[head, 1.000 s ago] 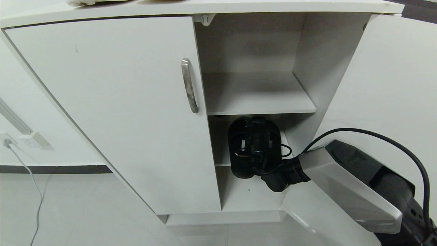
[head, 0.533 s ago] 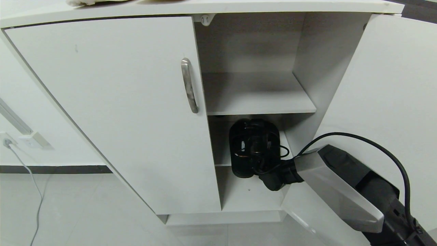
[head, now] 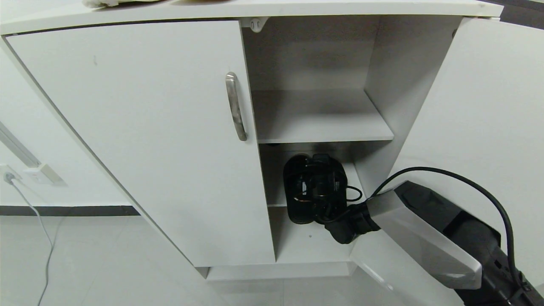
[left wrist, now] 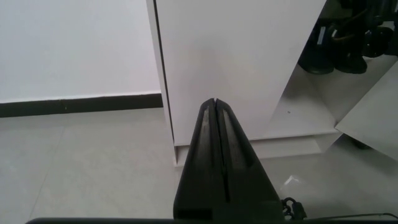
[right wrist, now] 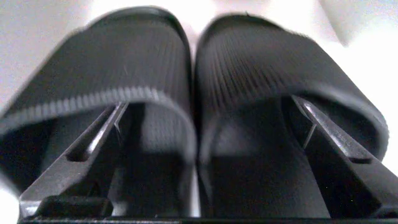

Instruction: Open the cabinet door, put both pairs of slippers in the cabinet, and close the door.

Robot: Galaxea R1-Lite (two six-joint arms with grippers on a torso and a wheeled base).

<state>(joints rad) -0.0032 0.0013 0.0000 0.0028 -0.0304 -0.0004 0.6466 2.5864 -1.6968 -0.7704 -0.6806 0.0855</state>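
The right gripper (right wrist: pixel 209 107) has let go of a pair of black slippers (head: pixel 296 189). Its two fingers (right wrist: pixel 74 168) are spread wide, one tucked under the ribbed strap of each slipper, and the two slippers are side by side. The right arm (head: pixel 420 229), in a grey shell trailing a black cable (head: pixel 467 178), reaches in from the right and has released the pair inside the lower compartment (head: pixel 306 244) of the white cabinet (head: pixel 255 8), just under the middle shelf (head: pixel 318 114). The pair sits towards the left side of the opening, near the edge of the closed door; whether its lower end touches the compartment floor cannot be told.

The cabinet's right door (head: pixel 480 106) stands swung open beside the arm. The left door (head: pixel 127 127) is shut, its metal handle (head: pixel 236 106) upright along the inner edge. The upper shelf space is in shadow.

The left gripper (left wrist: pixel 213 102) has its fingers pressed together with nothing between them. It hangs over the pale tiled floor (left wrist: pixel 81 168), pointing at the foot of the closed left door, well apart from the slippers.

On the wall to the left of the cabinet is a socket (head: pixel 8 176), with a thin cord (head: pixel 44 242) running down to the floor.
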